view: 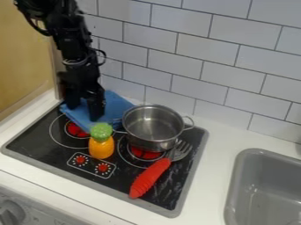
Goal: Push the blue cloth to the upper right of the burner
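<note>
Fingers apart and seemingly gripping nothing, the gripper is hanging at the cloth, which is lying across the burner's upper side, left of the pot, the pushing step presumably being in hand and calling for a light up-and-right nudge.

The pot is silver. Left of it, the cloth is blue, the gripper black; before it, the bottle orange and green, the fork red and silver; behind it, tiles white, dark-lined.
</note>
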You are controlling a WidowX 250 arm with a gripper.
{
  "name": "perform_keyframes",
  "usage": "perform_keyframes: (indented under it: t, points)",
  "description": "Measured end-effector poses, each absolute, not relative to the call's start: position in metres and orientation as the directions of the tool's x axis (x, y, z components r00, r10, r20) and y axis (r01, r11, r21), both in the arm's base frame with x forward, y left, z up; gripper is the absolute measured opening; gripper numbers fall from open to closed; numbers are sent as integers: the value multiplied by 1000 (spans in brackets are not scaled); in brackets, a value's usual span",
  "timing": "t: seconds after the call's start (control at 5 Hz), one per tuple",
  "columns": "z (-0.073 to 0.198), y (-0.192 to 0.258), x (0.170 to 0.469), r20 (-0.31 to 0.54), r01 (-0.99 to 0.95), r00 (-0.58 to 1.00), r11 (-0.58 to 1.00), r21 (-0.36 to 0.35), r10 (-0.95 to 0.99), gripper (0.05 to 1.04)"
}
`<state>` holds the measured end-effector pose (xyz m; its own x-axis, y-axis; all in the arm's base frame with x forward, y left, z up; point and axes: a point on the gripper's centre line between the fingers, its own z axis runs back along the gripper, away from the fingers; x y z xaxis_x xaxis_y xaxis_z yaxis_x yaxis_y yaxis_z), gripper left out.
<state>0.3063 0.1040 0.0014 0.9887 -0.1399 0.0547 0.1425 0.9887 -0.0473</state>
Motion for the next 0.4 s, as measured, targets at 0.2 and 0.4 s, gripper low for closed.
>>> perform_keyframes:
  t: [0.2, 0.4]
  points:
    - [2, 109, 299, 65, 129, 990, 990, -53, -125, 999]
    - [1, 116, 289, 73, 110, 992, 992, -54, -106, 999]
